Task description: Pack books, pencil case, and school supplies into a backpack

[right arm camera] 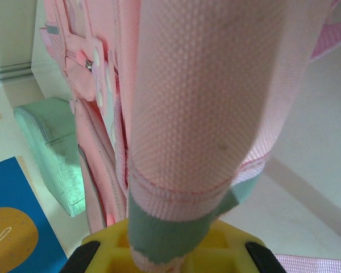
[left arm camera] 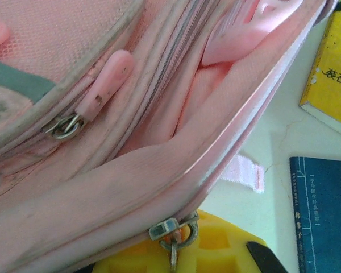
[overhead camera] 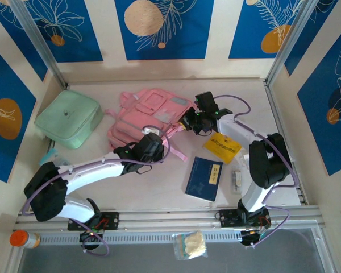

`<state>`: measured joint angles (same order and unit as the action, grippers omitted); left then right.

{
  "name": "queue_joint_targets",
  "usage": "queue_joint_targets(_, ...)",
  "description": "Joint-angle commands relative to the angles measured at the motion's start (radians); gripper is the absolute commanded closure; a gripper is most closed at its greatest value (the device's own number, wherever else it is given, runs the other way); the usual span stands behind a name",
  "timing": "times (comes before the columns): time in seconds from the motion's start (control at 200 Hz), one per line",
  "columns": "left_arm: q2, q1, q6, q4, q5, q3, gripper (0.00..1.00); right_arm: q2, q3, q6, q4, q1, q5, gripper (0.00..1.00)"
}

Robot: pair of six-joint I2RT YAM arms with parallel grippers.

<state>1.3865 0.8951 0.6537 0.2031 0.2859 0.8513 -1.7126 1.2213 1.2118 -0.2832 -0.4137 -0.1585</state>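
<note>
A large pink fabric backpack [overhead camera: 145,114] lies mid-tabletop, toward the far edge. The left gripper [overhead camera: 152,149] clamps its near side, the right gripper [overhead camera: 188,122] its pink strap [right arm camera: 187,114]. A thin navy book [overhead camera: 204,177] and a yellow booklet [overhead camera: 222,148] lie nearer the right edge.

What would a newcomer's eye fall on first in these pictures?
The pink backpack lying mid-table, with the left gripper shut on its near zipper pull and the right gripper shut on its padded strap. Right of it lie a yellow booklet and a navy book; a mint green pouch sits far left.

Pink backpack [overhead camera: 145,116]; mint green pouch [overhead camera: 68,118]; navy book [overhead camera: 204,178]; yellow booklet [overhead camera: 222,147], black print.
</note>
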Motion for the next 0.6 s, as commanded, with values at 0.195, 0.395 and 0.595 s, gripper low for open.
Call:
queue_joint_targets(0.195, -0.003, -0.008, -0.084, 0.074, -0.071, 0.054, 1.0, 0.093, -0.14, -0.077, 0.168, 0.033, -0.14, 0.56)
queue_joint_targets(0.395, 0.045, -0.008, -0.092, 0.054, -0.126, 0.107, 1.0, 0.192, -0.238, -0.052, 0.098, -0.019, -0.244, 0.36)
queue_joint_targets(0.595, 0.063, -0.008, -0.091, -0.006, -0.196, 0.108, 1.0, 0.203, -0.367, 0.095, 0.292, -0.085, -0.246, 0.28)
